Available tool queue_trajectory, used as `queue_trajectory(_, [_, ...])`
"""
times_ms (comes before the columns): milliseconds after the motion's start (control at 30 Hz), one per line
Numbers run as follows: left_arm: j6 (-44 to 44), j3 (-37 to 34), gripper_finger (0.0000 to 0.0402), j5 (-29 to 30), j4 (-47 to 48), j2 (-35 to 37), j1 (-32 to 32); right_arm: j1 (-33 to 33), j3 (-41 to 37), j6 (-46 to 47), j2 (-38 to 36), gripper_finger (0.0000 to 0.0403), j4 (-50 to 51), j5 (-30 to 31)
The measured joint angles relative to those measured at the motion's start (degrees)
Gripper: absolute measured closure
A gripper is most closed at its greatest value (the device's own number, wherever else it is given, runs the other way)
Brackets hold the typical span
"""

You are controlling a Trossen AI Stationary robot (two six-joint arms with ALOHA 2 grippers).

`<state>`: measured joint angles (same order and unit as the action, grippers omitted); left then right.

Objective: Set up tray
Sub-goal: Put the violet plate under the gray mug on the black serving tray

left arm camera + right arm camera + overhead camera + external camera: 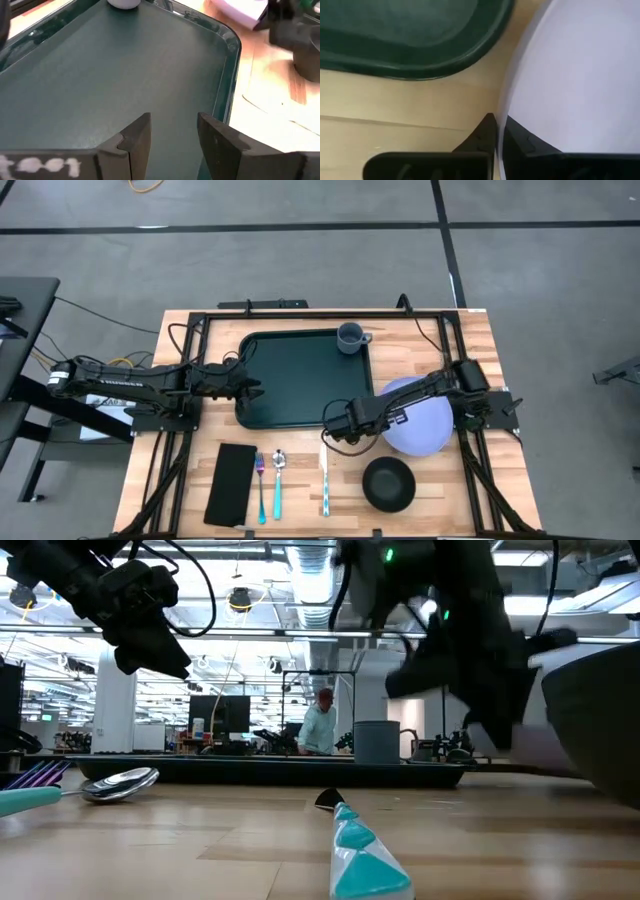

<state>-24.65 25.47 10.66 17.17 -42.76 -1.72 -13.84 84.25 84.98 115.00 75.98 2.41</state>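
Black napkin (231, 482), fork (260, 486) and spoon (279, 480) lie lined up at the near-left of the surface (470, 340), waiting. Left tool (253, 391) hovers over the left rim of the tray (300, 385), fingers parted, holding nothing — likely there to steady it. Tray sits mid-surface, grey mug (350, 337) in its far right corner. Right tool (499, 131) pinches the lavender plate (580, 80) by its edge, just beside the tray, probably for loading. Black bowl (388, 483) sits near.

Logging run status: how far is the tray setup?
Done: mug stands on the tray. In hand: right pincer shut on the lavender plate rim, beside the tray; left pincer open over it. Left: bowl, napkin, cutlery on the table.
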Motion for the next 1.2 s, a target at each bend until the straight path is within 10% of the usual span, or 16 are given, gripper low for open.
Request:
queue_trajectory(267, [0.07, 0.00, 0.0253, 0.02, -0.15, 0.00, 0.00, 0.87, 1.78, -9.35, -8.62, 0.0400, 0.97, 4.54])
queue_trajectory(700, [0.03, 0.00, 0.0253, -0.03, -0.94, 0.02, 0.00, 1.73, 17.65, -70.41, -9.81, 0.0402, -6.38, 5.04])
queue_trajectory(1200, [-1.21, 0.00, 0.0253, 0.13, -1.58, 0.00, 0.00, 7.23, 18.16, -86.53, -0.52, 0.0403, -6.07, 1.93])
